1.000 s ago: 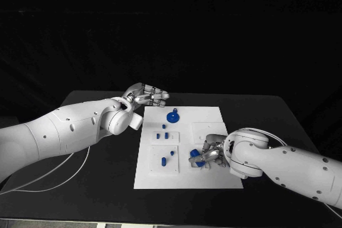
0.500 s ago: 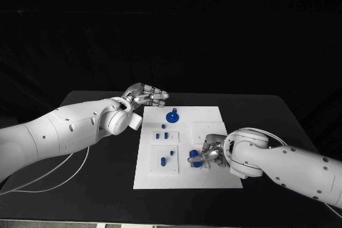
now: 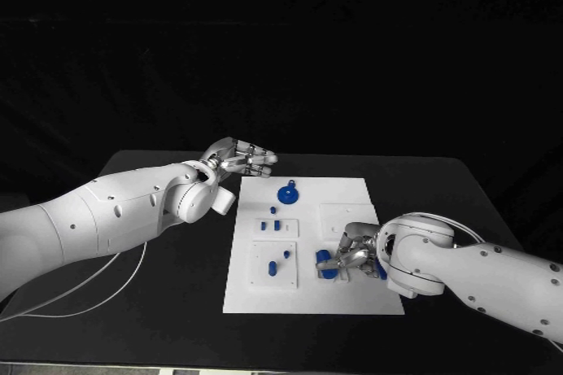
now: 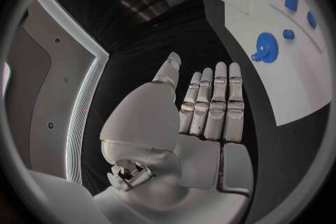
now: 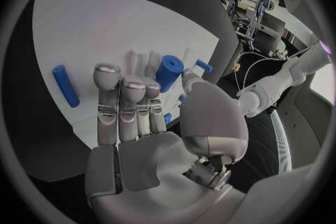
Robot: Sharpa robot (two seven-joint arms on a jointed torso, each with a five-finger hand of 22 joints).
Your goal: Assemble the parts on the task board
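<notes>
Right wrist view: short blue plastic cylinder part (image 5: 168,71) sits upright just past the fingertips of the right hand (image 5: 150,123), between thumb tip and fingers, w/ white flat plastic task board (image 5: 98,28) under it. Can't tell if the thumb actually touches it; fingers are bent and close together, thumb alongside, nothing clearly pinched. A 2nd long blue plastic peg (image 5: 65,85) lies flat on the board just beside the outermost finger, apart from it.

Handling, my guess: part is small, light, rigid, smooth, so prob slippery. Best taken by its round sides, thumb vs fingertips, kept upright.

Head view: right hand (image 3: 355,257) is low over the board's near-right area, blue pieces at its fingers. Left hand (image 3: 241,158) rests off the board's far-left corner, fingers extended, holding nothing.
</notes>
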